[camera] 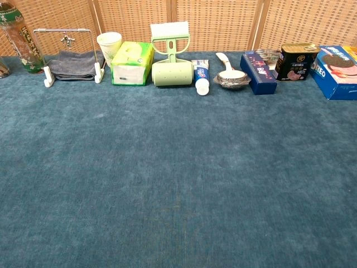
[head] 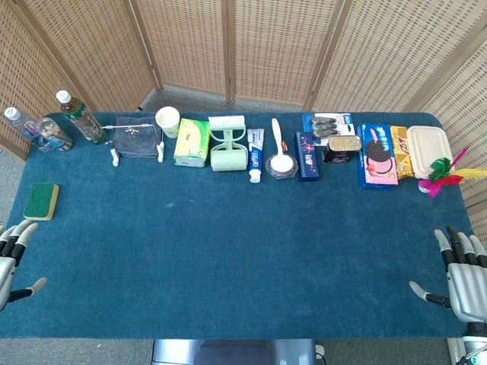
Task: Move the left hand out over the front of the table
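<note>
Fingers (head: 19,236) of the left hand (head: 11,262) are spread apart and hold nothing; the hand sits at the far left edge of the head view, beside the front-left corner of the surface (head: 228,251), with only its fingertips reaching over the blue cloth. The chest view does not show it. The right hand (head: 460,277) mirrors it at the front-right corner, fingers apart and empty.

Just beyond the left hand lies a green and yellow sponge (head: 41,201), alone near the left edge. Along the back edge runs a row of goods: two bottles (head: 57,125) standing at the left end, a grey cloth on a small white rack (head: 135,137), a paper cup (head: 167,120), a green tissue pack (head: 191,142), a pale green lint roller (head: 228,144), a toothpaste tube (head: 256,154), a white spoon in a foil dish (head: 281,161), a dark blue box (head: 307,156), a tin can (head: 344,147), an Oreo box (head: 377,155), a pale lidded container (head: 428,150) and a feathered shuttlecock (head: 443,176) at the right end. A woven folding screen (head: 251,46) stands behind.
</note>
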Controlling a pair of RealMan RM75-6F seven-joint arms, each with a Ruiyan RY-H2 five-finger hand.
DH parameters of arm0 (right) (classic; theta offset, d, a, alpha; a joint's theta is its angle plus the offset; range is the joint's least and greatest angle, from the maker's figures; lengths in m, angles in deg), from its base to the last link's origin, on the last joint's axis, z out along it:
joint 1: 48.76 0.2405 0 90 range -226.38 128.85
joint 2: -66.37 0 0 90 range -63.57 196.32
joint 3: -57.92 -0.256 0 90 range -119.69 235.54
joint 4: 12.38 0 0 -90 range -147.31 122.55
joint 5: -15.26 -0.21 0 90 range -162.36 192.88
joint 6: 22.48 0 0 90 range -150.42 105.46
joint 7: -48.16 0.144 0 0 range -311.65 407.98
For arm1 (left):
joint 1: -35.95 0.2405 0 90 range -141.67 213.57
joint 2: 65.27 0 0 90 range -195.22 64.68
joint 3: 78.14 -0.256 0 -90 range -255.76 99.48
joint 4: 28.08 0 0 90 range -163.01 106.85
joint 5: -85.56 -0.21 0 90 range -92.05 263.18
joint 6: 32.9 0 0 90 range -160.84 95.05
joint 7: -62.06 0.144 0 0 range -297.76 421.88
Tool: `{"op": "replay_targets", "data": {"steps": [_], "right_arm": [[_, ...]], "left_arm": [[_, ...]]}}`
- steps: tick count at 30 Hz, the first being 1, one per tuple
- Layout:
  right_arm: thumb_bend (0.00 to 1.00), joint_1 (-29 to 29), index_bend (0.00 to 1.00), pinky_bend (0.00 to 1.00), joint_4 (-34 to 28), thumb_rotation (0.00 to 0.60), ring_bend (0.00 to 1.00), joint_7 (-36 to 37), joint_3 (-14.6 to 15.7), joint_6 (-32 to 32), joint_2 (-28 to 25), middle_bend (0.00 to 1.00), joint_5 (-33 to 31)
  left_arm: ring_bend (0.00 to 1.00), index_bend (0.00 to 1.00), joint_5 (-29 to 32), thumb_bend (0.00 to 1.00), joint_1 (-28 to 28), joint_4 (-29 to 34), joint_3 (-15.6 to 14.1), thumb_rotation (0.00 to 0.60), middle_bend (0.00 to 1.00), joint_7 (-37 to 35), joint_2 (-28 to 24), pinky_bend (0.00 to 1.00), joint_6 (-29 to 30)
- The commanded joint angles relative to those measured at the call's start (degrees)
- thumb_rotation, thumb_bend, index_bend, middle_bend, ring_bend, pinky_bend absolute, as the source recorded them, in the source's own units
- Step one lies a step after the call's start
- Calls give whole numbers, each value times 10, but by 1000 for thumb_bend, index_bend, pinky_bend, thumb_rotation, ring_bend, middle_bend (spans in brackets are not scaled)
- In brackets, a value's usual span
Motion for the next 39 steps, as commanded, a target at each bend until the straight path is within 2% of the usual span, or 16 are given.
{"op": "replay_targets", "data": {"steps": [1, 11, 17, 19, 21, 24, 25, 39], "right_arm": [[0, 1, 0, 0, 1, 383, 0, -2, 0, -2, 2, 0, -3], [0, 1, 0, 0, -1, 384, 0, 7, 1, -3, 2, 0, -3], [0, 2, 0, 0, -4, 378, 0, 11, 2, -6, -1, 0, -4], [0, 1, 0, 0, -8, 379, 0, 14, 3, -5, -3, 0, -3], [0, 0, 0, 0, -11, 383, 0, 15, 3, -3, -5, 0, -1], [0, -1, 0, 0, -12, 382, 0, 17, 4, -2, -6, 0, 0], [0, -1, 0, 0, -13, 383, 0, 17, 4, -1, -7, 0, 1], [0, -2, 0, 0, -14, 383, 0, 28, 1, 2, -11, 0, -4]], "left_arm": [[37, 0, 3, 64, -1, 0, 1, 600, 0, -4, -2, 0, -3], [37, 6, -12, 80, -8, -6, -1, 600, 0, -33, -2, 0, -9], [37, 200, -27, 187, -18, -27, 4, 600, 0, -67, 10, 0, -8], [37, 259, -21, 221, -32, -37, 12, 600, 0, -82, 21, 0, -25], [37, 358, -23, 291, -63, -47, 26, 600, 0, -102, 39, 0, -56], [37, 497, -31, 385, -82, -56, 30, 600, 0, -109, 52, 0, -72], [37, 512, -32, 394, -86, -57, 30, 600, 0, -109, 55, 0, -76], [37, 530, -43, 429, -151, -30, 40, 600, 0, -107, 98, 0, -139]]}}
